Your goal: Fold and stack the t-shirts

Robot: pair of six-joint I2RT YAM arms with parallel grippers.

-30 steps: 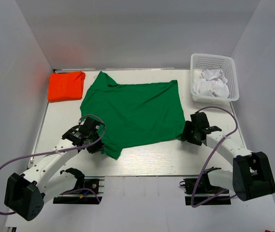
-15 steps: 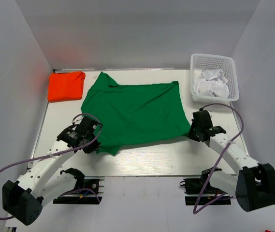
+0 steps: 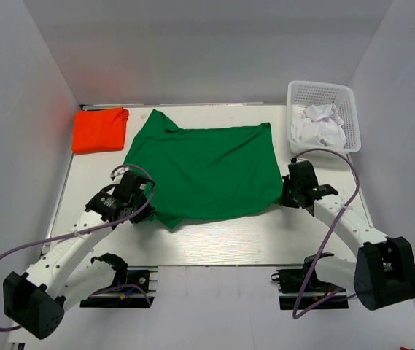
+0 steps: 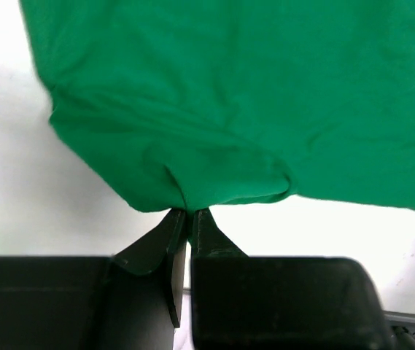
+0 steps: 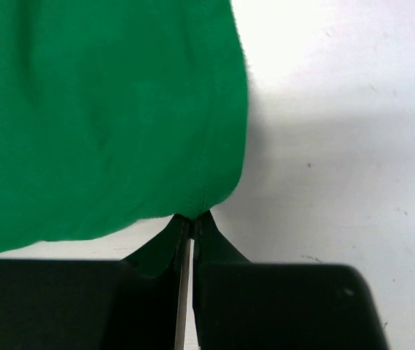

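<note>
The green t-shirt (image 3: 203, 171) lies spread across the middle of the table, its near edge lifted and drawn back a little. My left gripper (image 3: 147, 208) is shut on the shirt's near left part; in the left wrist view the cloth (image 4: 229, 109) bunches at the gripper (image 4: 189, 213). At the shirt's near right corner my right gripper (image 3: 286, 191) is shut on the hem; the right wrist view shows the green cloth (image 5: 105, 117) pinched at the gripper (image 5: 191, 217). The orange-red t-shirt (image 3: 100, 129) lies folded at the far left.
A white mesh basket (image 3: 346, 98) holding crumpled white cloth (image 3: 320, 125) stands at the far right corner. White walls enclose the table (image 3: 214, 237) on three sides. Each arm trails a purple cable near its base.
My right gripper moved in to the shirt's near right corner and shut on the hem. Both grippers have shifted away from the near edge, pulling the shirt's front edge with them.
</note>
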